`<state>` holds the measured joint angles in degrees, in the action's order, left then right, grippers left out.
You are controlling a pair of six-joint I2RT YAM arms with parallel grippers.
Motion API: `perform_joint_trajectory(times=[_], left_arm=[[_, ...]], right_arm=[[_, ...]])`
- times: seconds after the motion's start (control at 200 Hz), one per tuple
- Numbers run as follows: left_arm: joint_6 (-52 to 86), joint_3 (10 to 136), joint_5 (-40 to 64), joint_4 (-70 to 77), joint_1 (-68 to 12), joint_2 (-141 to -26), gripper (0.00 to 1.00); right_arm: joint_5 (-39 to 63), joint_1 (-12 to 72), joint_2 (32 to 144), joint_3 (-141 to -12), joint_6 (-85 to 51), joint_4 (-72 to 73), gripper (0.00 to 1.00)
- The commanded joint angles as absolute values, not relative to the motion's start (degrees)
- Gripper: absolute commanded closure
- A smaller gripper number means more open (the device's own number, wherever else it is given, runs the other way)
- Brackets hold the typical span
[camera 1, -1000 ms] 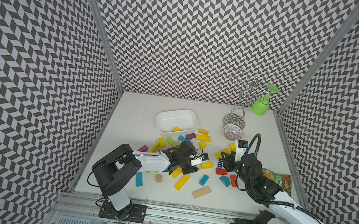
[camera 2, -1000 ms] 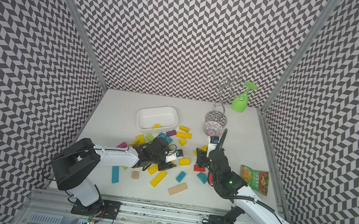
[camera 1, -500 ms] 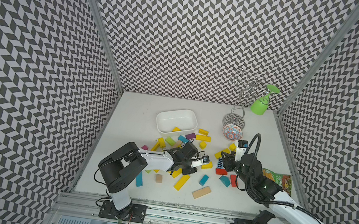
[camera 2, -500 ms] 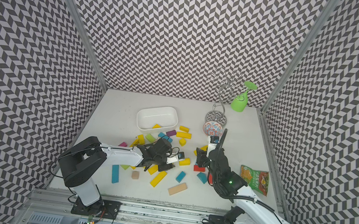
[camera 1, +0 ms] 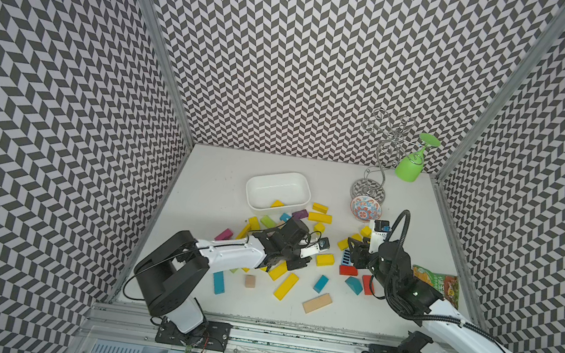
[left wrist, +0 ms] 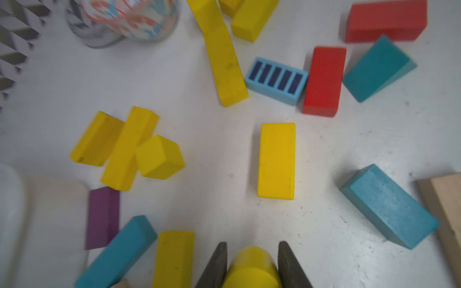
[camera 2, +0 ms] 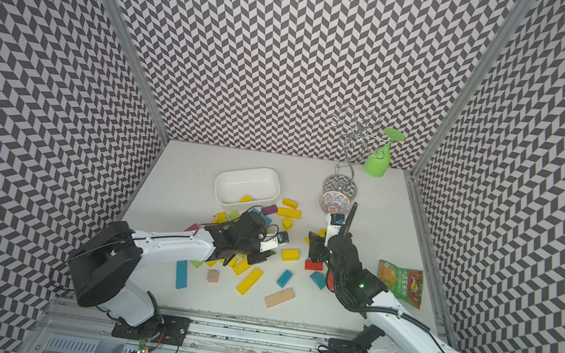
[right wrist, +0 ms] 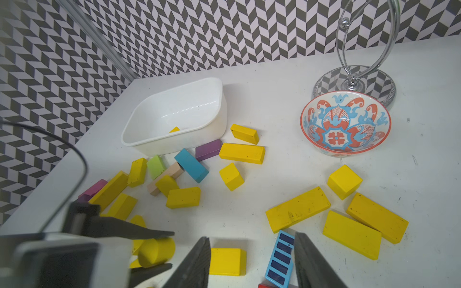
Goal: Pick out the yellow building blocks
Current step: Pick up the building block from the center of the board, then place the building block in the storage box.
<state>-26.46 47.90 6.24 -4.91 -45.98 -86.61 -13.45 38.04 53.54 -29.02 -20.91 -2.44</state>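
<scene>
We find the left fingers [left wrist: 217, 266] have just closed on the bright-yellow wooden cylinder [left wrist: 250, 270], ready to lift; right fingers [right wrist: 194, 264] spread, empty.

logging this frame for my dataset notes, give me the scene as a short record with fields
surface: white table
container: white tub, one yellow block inside
left gripper: jaws against both sides of a yellow cylinder
right gripper: open, holds nothing, above a yellow brick and a blue ribbed block
not sorted: many yellow blocks on the table outside the tub
other items: patterned bowl, wire stand with green glass, snack packet
</scene>
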Motion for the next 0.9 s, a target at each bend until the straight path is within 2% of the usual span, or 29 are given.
perform_joint_trajectory(times=[0.0,0.16,0.27,0.601,0.851,0.896], left_arm=[[-13.7,48.4,4.5,2.0,-41.4,-80.8,1.0],[15.5,52.9,2.4,6.1,-30.2,-80.8,1.0],[25.0,60.4,2.2,-0.7,-24.7,-87.0,1.0],[27.7,72.0,-7.0,-7.9,-21.5,-102.8,1.0],[28.7,77.7,-7.4,-10.3,-20.1,-112.6,1.0],[28.9,78.3,-7.0,-10.6,-20.0,-113.6,0.96]], right_arm=[[-11.1,37.7,56.6,-29.7,-19.5,3.7,0.45],[-10.1,37.7,63.9,-33.4,-17.2,5.5,0.45],[-10.4,37.7,69.4,-37.6,-15.6,4.6,0.46],[-7.4,37.6,79.8,-45.0,-12.5,5.0,0.46],[-5.9,37.6,83.7,-47.8,-11.3,3.5,0.47],[-5.6,37.5,83.8,-47.8,-11.4,3.6,0.47]])
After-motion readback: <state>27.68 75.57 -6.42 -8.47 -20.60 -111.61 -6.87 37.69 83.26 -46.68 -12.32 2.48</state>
